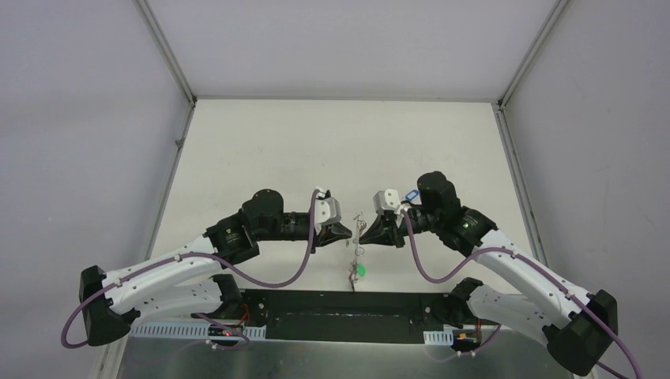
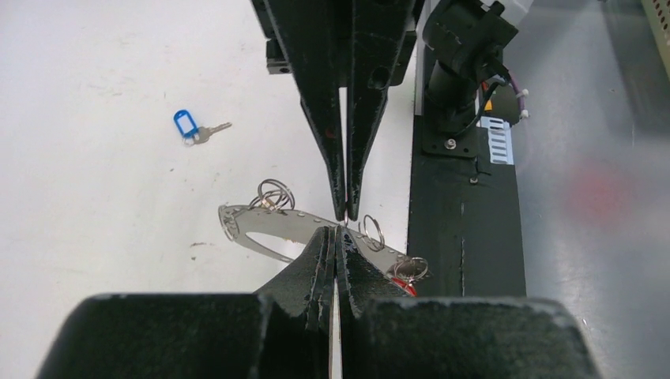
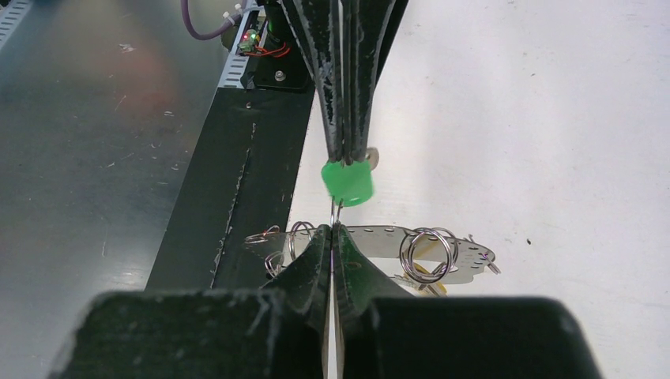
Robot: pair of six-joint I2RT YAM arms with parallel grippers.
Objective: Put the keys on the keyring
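While closed left gripper (image 2: 336,234) holds a green-tagged key and closed right gripper (image 2: 345,212) pinches the flat silvery metal keyring (image 2: 269,221), one blue-tagged silvery key (image 2: 190,128) lies unthreaded.

Table (image 1: 261,150): white, scuffed with small dark marks.
Black plate (image 1: 340,320): along the near edge.
Grey metal sheet (image 1: 332,362): beside that plate, scratched.
Aluminium posts (image 1: 164,47): rising from both far corners.

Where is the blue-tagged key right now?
The blue-tagged key lies alone on the white table, upper left in the left wrist view, away from the keyring. From above it shows beside the right arm's wrist.
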